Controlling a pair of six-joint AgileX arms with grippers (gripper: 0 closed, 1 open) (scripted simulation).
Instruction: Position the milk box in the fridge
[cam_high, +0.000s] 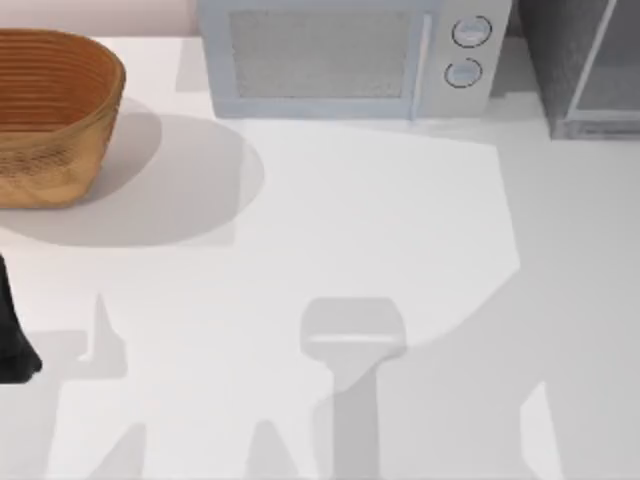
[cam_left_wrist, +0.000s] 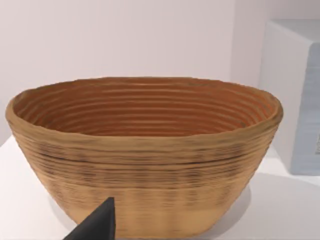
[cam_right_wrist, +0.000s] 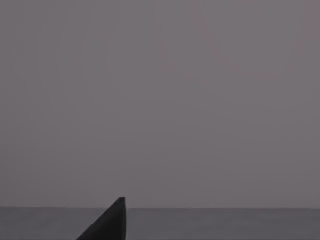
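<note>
The ribbed, tan woven oval basket (cam_high: 45, 110) at ten o'clock on the white table (cam_high: 380, 230) holds nothing; the left wrist view shows its bare ringed inside (cam_left_wrist: 145, 107). The smooth light-grey boxy microwave (cam_high: 340, 55) with mesh window sits at twelve. The dark-grey fridge (cam_high: 585, 65), glassy-panelled, stands at one o'clock. Left tool (cam_high: 12, 345) at eight o'clock; whether it is open I cannot tell.

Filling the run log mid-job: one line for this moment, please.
left tool: table's left edge, facing basket | microwave: back centre | fridge: back right
</note>
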